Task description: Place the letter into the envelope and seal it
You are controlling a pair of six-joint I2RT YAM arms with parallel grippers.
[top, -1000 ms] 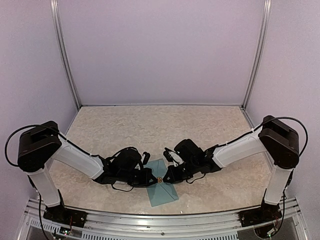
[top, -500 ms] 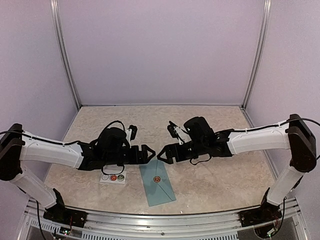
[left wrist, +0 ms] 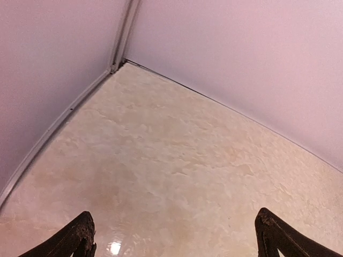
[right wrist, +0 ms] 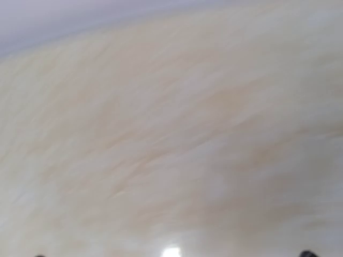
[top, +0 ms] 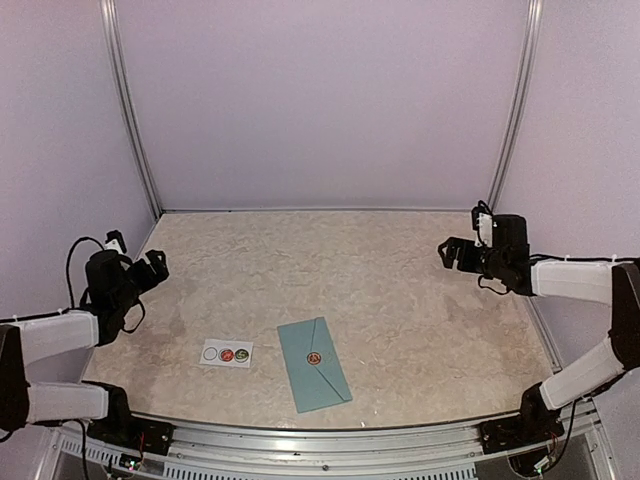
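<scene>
The teal envelope (top: 318, 378) lies flat near the table's front middle, its flap down with a round red sticker (top: 314, 357) on the flap's tip. The letter is not in view. My left gripper (top: 156, 263) hangs far off at the table's left edge; in the left wrist view its fingertips (left wrist: 80, 238) stand wide apart, so the left gripper (left wrist: 177, 242) is open over bare table. My right gripper (top: 448, 252) is far right, also well away from the envelope. The right wrist view is blurred, with only dark fingertips (right wrist: 306, 254) at the bottom corners, wide apart and empty.
A white strip of round stickers (top: 226, 353) lies just left of the envelope. Lilac walls with metal corner posts (top: 130, 110) close in the back and sides. A metal rail (top: 320, 440) runs along the near edge.
Both arms have pulled back from over the envelope to the table's left and right sides, and both grippers have opened. The sticker strip and the sealed flap now show uncovered.
</scene>
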